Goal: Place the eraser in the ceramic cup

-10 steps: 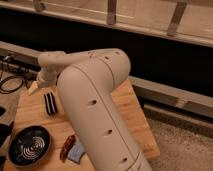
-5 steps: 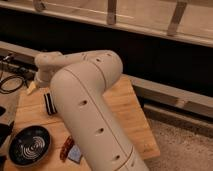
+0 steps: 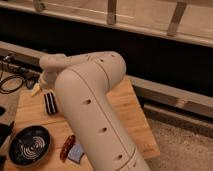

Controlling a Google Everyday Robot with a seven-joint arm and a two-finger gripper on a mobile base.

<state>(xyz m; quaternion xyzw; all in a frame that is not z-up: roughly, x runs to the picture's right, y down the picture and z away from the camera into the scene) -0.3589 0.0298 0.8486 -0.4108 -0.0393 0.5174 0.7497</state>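
The eraser, a small black block with pale stripes, lies on the wooden table near its far left part. My big pale arm reaches across the table from the front, and its wrist bends down at the far left. The gripper is at the end of that wrist, just behind and slightly left of the eraser, well above the table's far left corner and mostly hidden by the arm. The ceramic cup does not show; the arm may be covering it.
A wide dark dish with white spiral lines sits at the front left. A reddish-brown oblong thing and a blue sponge lie beside the arm. Black cables lie off the table's left. A dark wall runs behind.
The arm has shifted only slightly over the table. The eraser lies in the same spot.
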